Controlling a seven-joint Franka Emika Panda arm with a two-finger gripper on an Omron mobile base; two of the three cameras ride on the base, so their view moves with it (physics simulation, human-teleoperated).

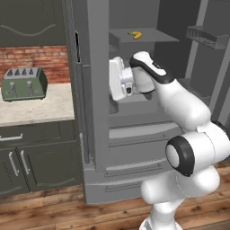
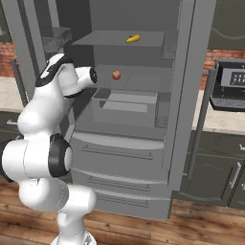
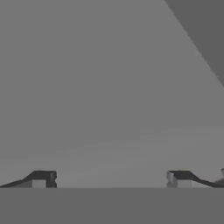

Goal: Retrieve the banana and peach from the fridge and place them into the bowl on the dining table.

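Observation:
The grey fridge point(image 1: 96, 134) stands with its doors open. The yellow banana point(image 1: 134, 34) lies on the upper shelf, also seen as the banana point(image 2: 133, 38) in the right base view. The orange-red peach point(image 2: 116, 74) sits on the middle shelf, just right of my wrist. My white hand point(image 1: 117, 78) is inside the fridge at middle-shelf height, below and left of the banana. In the hand view my gripper point(image 3: 111, 179) is open wide with nothing between its fingertips point(image 3: 43, 178), facing a plain grey fridge wall. The bowl and the dining table are out of view.
A green toaster point(image 1: 24, 84) stands on the stone counter point(image 1: 45, 110) left of the fridge. A dark coffee machine sits on the counter to the right. Door shelves point(image 1: 209, 36) hang on the open doors. Fridge drawers point(image 2: 119, 158) lie below.

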